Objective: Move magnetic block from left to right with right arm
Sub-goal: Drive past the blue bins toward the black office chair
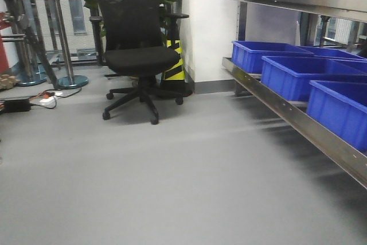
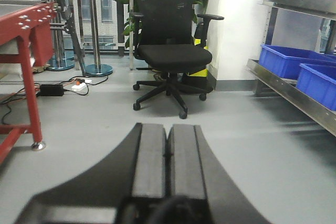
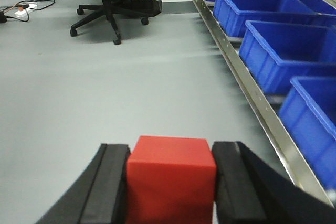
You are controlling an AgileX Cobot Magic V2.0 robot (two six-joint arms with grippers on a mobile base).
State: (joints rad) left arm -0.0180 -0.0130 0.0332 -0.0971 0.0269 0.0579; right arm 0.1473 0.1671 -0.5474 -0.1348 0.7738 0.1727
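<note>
The magnetic block (image 3: 171,179), a plain bright-red cube, sits between the two black fingers of my right gripper (image 3: 171,153) in the right wrist view. Both pads press flat on its sides, and it hangs above the grey floor. In the left wrist view my left gripper (image 2: 168,129) is shut, its grey pads (image 2: 149,156) touching with nothing between them. Neither gripper nor the block appears in the front view.
A black office chair (image 1: 139,55) stands ahead on the grey floor. A steel rack (image 1: 298,116) with several blue bins (image 1: 289,73) runs along the right. A red-framed table (image 2: 29,51) stands at the left, with cables and a power strip (image 2: 79,85) on the floor.
</note>
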